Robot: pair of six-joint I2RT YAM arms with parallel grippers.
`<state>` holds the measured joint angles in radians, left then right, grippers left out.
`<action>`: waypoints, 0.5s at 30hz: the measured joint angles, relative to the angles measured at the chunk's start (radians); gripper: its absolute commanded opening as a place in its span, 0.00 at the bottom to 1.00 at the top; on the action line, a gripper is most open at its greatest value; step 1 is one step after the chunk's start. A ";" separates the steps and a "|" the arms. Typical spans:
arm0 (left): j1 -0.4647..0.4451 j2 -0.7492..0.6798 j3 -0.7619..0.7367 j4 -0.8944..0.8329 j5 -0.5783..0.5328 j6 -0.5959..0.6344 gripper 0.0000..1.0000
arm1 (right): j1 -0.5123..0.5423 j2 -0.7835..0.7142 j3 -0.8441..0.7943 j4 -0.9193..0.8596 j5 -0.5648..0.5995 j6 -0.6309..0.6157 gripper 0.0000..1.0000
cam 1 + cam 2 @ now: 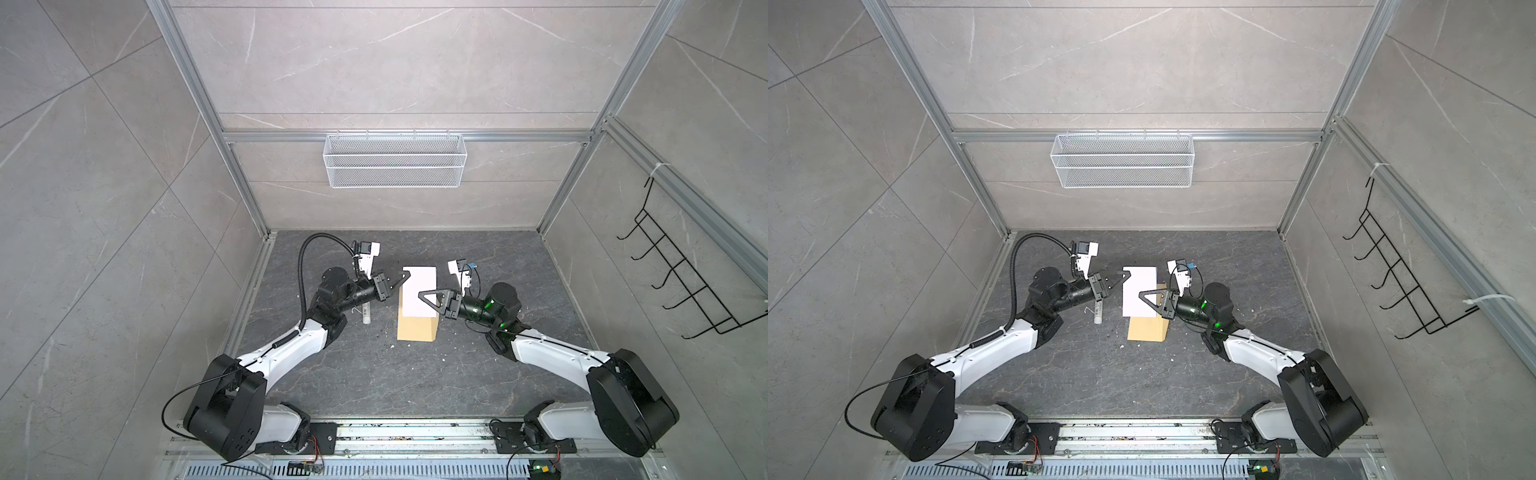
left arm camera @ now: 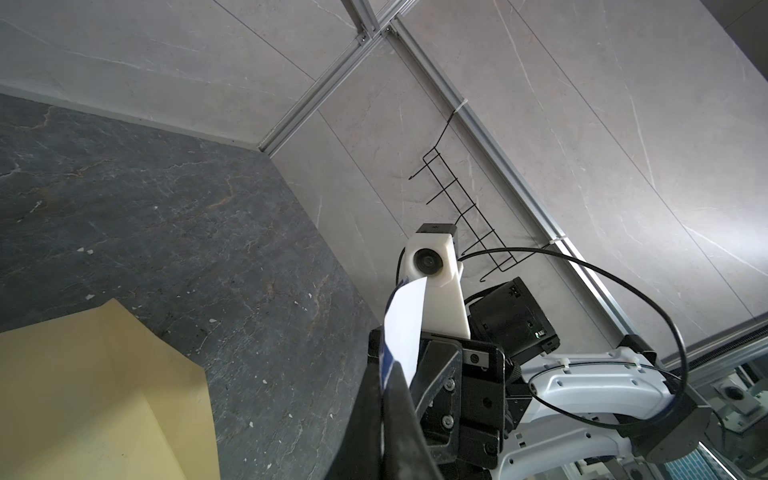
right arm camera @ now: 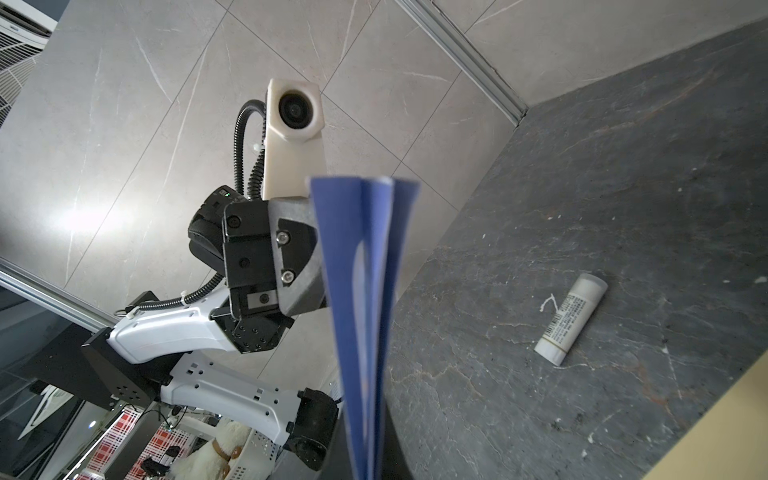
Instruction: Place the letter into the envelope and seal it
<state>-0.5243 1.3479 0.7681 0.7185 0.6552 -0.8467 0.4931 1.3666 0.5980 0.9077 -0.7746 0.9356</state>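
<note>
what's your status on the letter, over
Both shut on the letter: left gripper, right gripper. Letter folded, held over the envelope, not in yet. Glue stick aside, apart from the envelope.

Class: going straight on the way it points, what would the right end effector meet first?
Probably the left end effector, which faces the right end effector across the letter both grip; their relative height is hard to judge.
</note>
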 measured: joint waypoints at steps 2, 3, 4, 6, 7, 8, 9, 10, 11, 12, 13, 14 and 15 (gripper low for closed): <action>0.001 -0.002 0.000 -0.047 -0.011 0.032 0.34 | 0.005 -0.010 -0.002 -0.060 0.045 -0.026 0.00; 0.000 -0.005 0.000 -0.072 -0.020 0.046 0.41 | 0.005 -0.021 -0.003 -0.095 0.074 -0.040 0.00; 0.000 -0.010 -0.003 -0.105 -0.033 0.062 0.49 | 0.004 -0.036 -0.003 -0.142 0.113 -0.053 0.00; -0.010 -0.030 -0.023 -0.156 -0.082 0.089 0.59 | 0.004 -0.073 -0.003 -0.245 0.217 -0.094 0.00; -0.017 -0.045 -0.041 -0.181 -0.113 0.104 0.62 | 0.004 -0.087 -0.003 -0.288 0.269 -0.111 0.00; -0.027 -0.056 -0.058 -0.202 -0.145 0.116 0.64 | 0.004 -0.097 -0.003 -0.332 0.326 -0.129 0.00; -0.040 -0.063 -0.072 -0.220 -0.170 0.124 0.65 | 0.004 -0.099 -0.001 -0.363 0.369 -0.143 0.00; -0.057 -0.066 -0.091 -0.233 -0.209 0.134 0.66 | 0.004 -0.096 0.005 -0.403 0.419 -0.156 0.00; -0.073 -0.066 -0.105 -0.246 -0.233 0.138 0.67 | 0.004 -0.085 0.012 -0.439 0.470 -0.169 0.00; -0.087 -0.063 -0.120 -0.258 -0.258 0.140 0.68 | 0.004 -0.071 0.018 -0.461 0.509 -0.175 0.00; -0.100 -0.058 -0.132 -0.271 -0.283 0.140 0.68 | 0.004 -0.053 0.023 -0.476 0.544 -0.182 0.00; -0.112 -0.047 -0.140 -0.278 -0.304 0.140 0.68 | 0.004 -0.037 0.026 -0.487 0.570 -0.187 0.00; -0.127 -0.029 -0.145 -0.284 -0.325 0.139 0.68 | 0.004 -0.014 0.030 -0.496 0.608 -0.194 0.00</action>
<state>-0.6510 1.3190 0.6235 0.4347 0.3305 -0.7074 0.4973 1.3529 0.6281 0.4118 -0.1669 0.7418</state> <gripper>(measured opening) 0.679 0.048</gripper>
